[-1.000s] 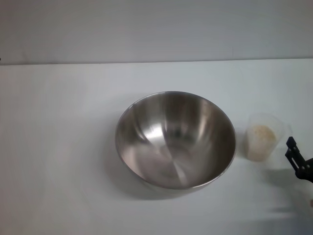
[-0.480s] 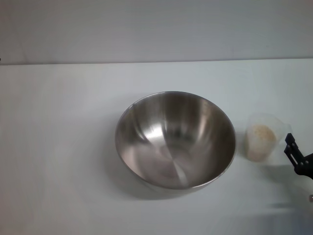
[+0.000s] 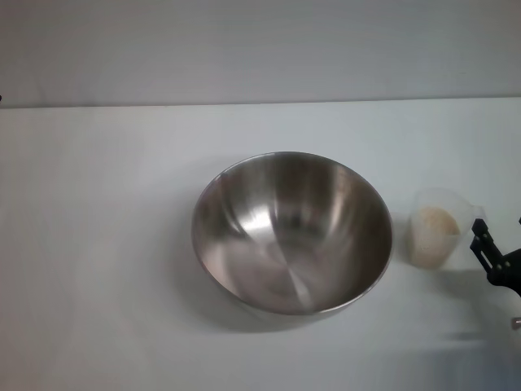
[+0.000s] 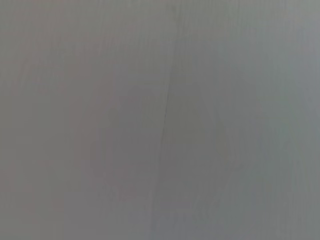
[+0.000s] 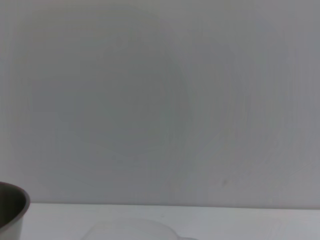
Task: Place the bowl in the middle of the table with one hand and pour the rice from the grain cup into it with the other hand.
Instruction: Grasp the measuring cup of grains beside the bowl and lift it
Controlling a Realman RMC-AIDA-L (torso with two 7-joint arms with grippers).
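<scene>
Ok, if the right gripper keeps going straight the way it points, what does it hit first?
Probably the small clear plastic grain cup of rice: the right gripper sits just beside it, pointing toward it, though height is unclear.

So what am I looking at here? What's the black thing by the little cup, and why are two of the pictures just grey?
These pictures come from a robot with two arms. One camera sits on its head and looks down at a plain white table. In the middle stands a big shiny round steel bowl with nothing in it. Beside it, on the robot's right, is a small clear plastic cup holding pale beige rice. The black thing is the right gripper, the robot's hand, close to the cup's handle side; nothing is lifted yet, and its jaws are open. The other two pictures come from cameras on the wrists. The left one sees only a blank grey surface, and that arm is out of sight. The right one sees mostly wall, with the bowl's edge peeking in.
</scene>
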